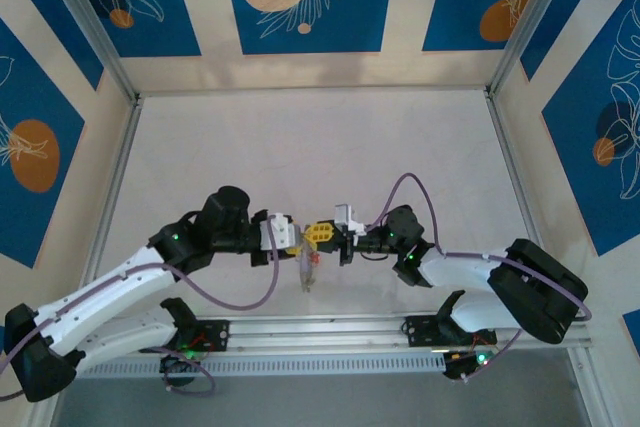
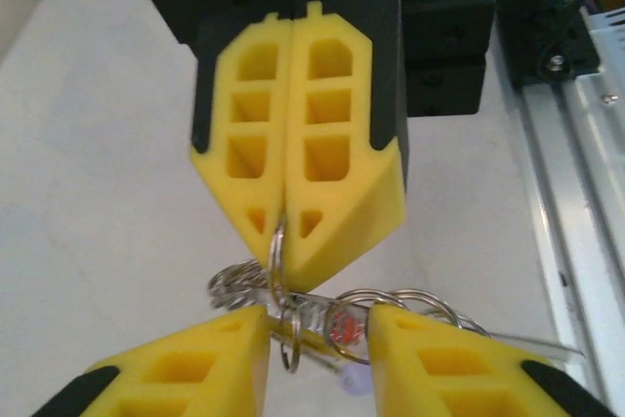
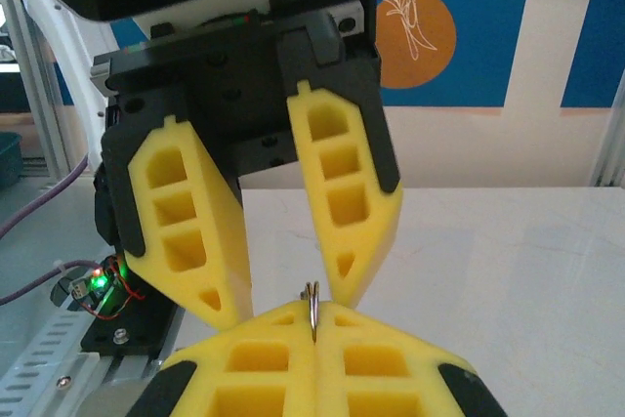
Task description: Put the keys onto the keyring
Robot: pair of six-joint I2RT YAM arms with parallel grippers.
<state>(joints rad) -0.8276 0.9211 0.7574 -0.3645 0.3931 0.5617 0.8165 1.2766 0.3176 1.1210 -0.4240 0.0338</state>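
My right gripper (image 1: 325,236) (image 3: 314,324) is shut on the keyring (image 3: 312,308), a thin double wire of grey metal that I see edge-on between its yellow pads. In the left wrist view the keyring (image 2: 276,261) hangs down from the right gripper (image 2: 281,241). Below it hangs a cluster of smaller metal rings (image 2: 410,302) and keys. One key has a red head (image 2: 344,331) and one a pale head (image 2: 356,378). My left gripper (image 1: 303,239) (image 2: 317,324) (image 3: 291,302) faces the right one tip to tip. It is open, its fingers either side of the cluster.
Both grippers meet above the white table (image 1: 300,137) near its front edge. An aluminium rail (image 1: 330,332) (image 2: 586,192) runs along that edge below them. The bunch of keys (image 1: 308,272) dangles between the grippers and the rail.
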